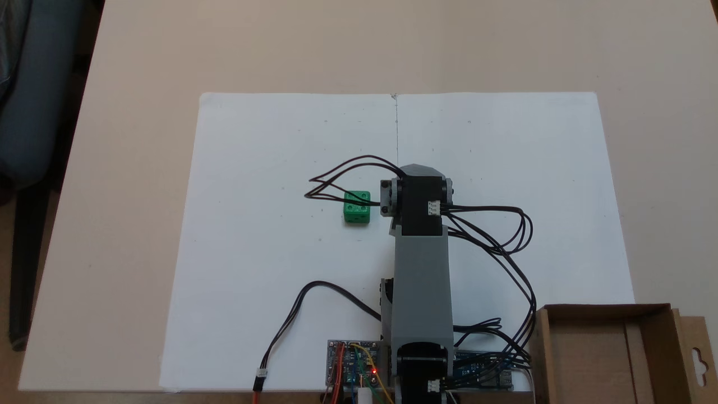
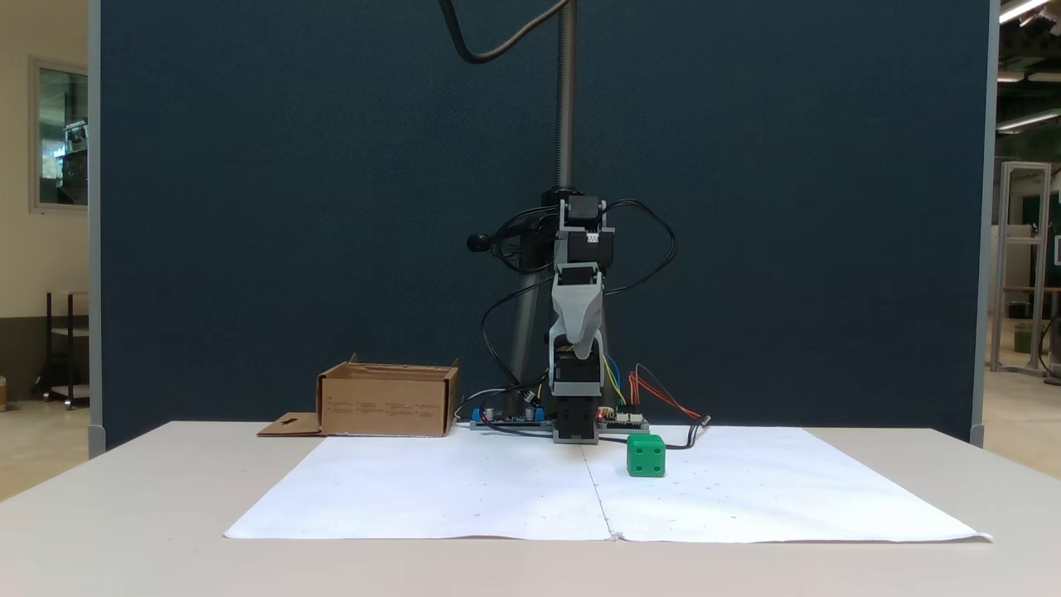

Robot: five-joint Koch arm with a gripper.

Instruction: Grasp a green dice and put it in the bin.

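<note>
Sitting on white paper [image 1: 269,252], the bright green dice [image 1: 357,207] shows round pips; the fingers' [image 2: 572,344] spread is unclear.

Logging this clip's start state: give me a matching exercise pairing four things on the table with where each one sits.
Things:
1. green dice
2. bin
3. white paper sheets
4. circuit board with a red light

Places:
A. at the table's near right corner in the fixed view from above
B. by the arm's base
C. on the paper, left of the folded arm in the fixed view from above
D. spread flat over the table's middle

Pairs: 1-C, 2-A, 3-D, 4-B
</note>
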